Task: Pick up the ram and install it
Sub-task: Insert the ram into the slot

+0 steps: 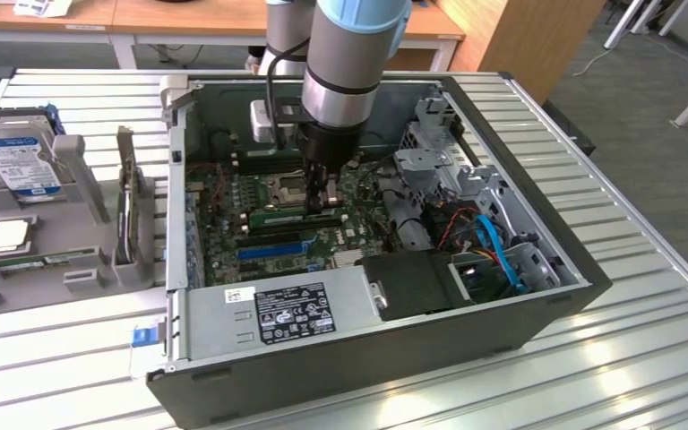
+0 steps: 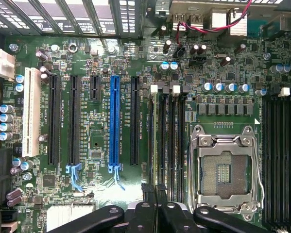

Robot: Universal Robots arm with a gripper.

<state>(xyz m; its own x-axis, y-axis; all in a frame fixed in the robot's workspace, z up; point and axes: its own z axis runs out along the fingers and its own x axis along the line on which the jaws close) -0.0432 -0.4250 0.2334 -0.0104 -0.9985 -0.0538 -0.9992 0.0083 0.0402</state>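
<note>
While I supervised from the remote station, the slatted table (image 1: 643, 358) carried the open computer case (image 1: 559, 296), which lay on its side with the motherboard (image 2: 99, 160) exposed. The arm (image 1: 341, 81) reached straight down into the case. Inside, the gripper (image 1: 320, 204) hung over the bank of memory slots (image 2: 167, 141), just beside the processor socket (image 2: 224, 170). The fingers (image 2: 145, 213) were clamped together on the ram (image 1: 279, 216). The ram lay level along the slots, at or just above one of them, and I could not tell whether its lower edge had entered. I judged the step in hand to be insertion, with pick-up complete. In my judgement, seating called for the stick to sit square over its slot, the end clips to stand open, and the pressure to run straight down.
</note>
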